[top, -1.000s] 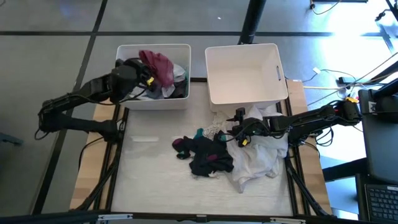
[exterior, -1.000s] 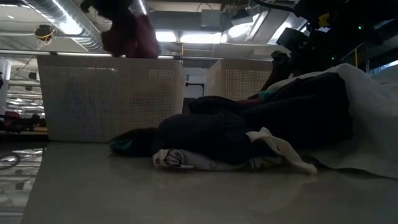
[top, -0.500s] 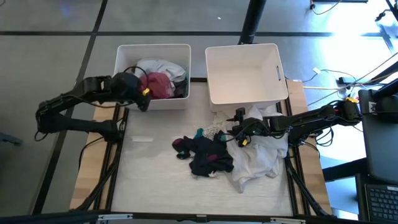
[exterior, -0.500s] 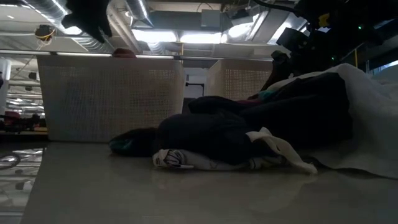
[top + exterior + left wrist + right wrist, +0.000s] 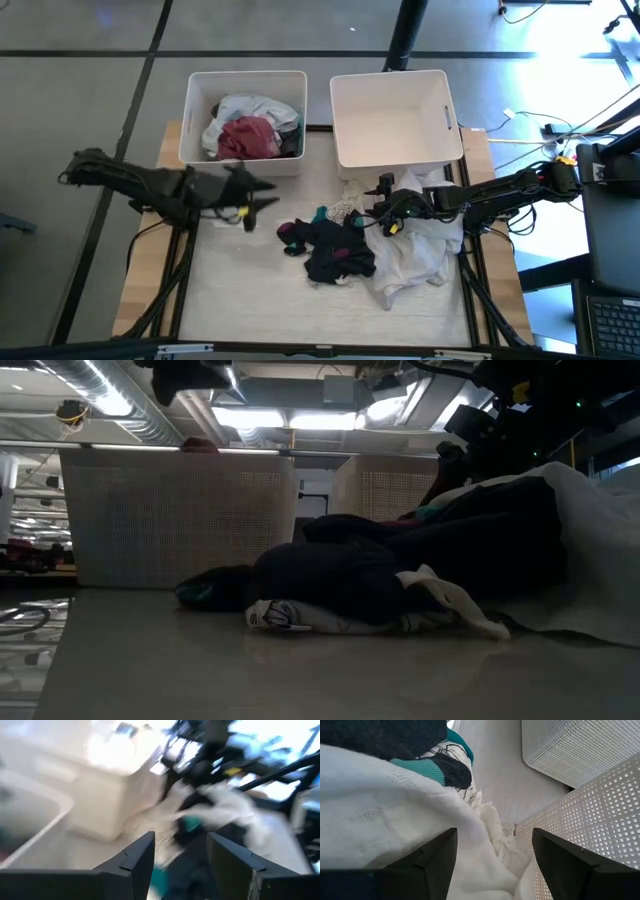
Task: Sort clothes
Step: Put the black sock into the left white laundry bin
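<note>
High view: left gripper (image 5: 262, 193) hovers over the table (image 5: 235, 290) near its left edge, just in front of the left bin (image 5: 245, 85), fingers spread apart and holding nothing. Left bin holds a maroon garment (image 5: 245, 137) on top of a light grey garment (image 5: 255, 106); something dark shows at the bin's right wall, too small to identify. Right bin (image 5: 395, 115) at the back edge of the table looks bare inside.

Remaining pile sits at the middle-right of the table: a dark garment (image 5: 335, 250) with maroon flecks, a teal piece (image 5: 320, 214) poking out at its back, a white garment (image 5: 410, 260) spreading toward the right edge, and a black-patterned white piece (image 5: 347, 208) mostly buried. Right gripper (image 5: 385, 215) hovers over the white garment in front of the right bin.

Right wrist view shows its two fingers (image 5: 425, 860) set apart, with white fabric between them but not pinched; the teal cuff (image 5: 427, 770) and dark cloth lie beyond.

Left wrist view is heavily motion-blurred: only the spread fingers (image 5: 135, 860), a pale bin wall and a smear of white and teal cloth are readable.

Low view: pile is backlit and mostly dark, and the left gripper is cut off at the top edge.
</note>
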